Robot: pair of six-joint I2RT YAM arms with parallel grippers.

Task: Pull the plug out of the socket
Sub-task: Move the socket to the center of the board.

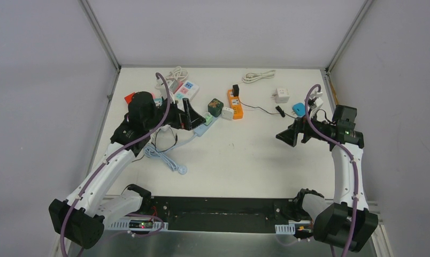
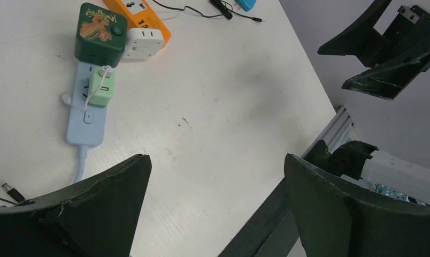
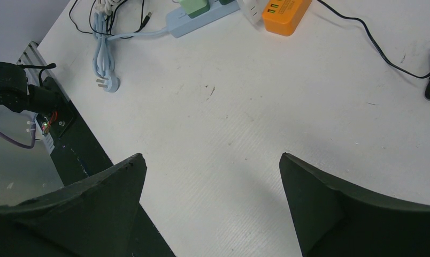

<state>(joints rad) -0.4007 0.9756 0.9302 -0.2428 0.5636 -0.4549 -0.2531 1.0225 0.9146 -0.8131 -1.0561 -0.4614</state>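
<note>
While both arms hung above it, the white desk [image 1: 245, 160] carried the following, largest first.

1. Left arm [image 1: 108, 163], reaching toward the far-left part of the desk. Its left gripper [image 2: 217, 159] was spread wide with nothing between the fingers, held off the surface just near of item 3.
2. Right arm [image 1: 345, 171], along the right edge. Its right gripper [image 3: 213, 158] was likewise spread and held nothing, pointing toward the middle of the desk over bare surface.
3. Light-blue power strip [image 2: 85, 126], lying flat left of the middle and toward the far edge. Its cord ran back to a light-blue coil [image 1: 162, 155] nearer the left edge.
4. Orange power strip [image 1: 235, 104], near the middle of the far edge, with a black plug [image 1: 236, 89] standing in its far end.
5. Pink-and-white strips [image 1: 183, 88], by the far-left corner.
6. Dark green cube [image 2: 99, 35], sitting at the far end of the light-blue strip.
7. White cube socket [image 2: 143, 42], between the green cube and the orange strip, touching the latter.
8. Pale green plug [image 2: 101, 87], seated in the light-blue strip just near of the dark green cube, with a thin white lead looped from it.
9. White cable bundle [image 1: 258, 76], at the far edge, right of the middle.
10. White adapter [image 1: 281, 95] and a small blue item [image 1: 298, 108], toward the far-right corner.
</note>
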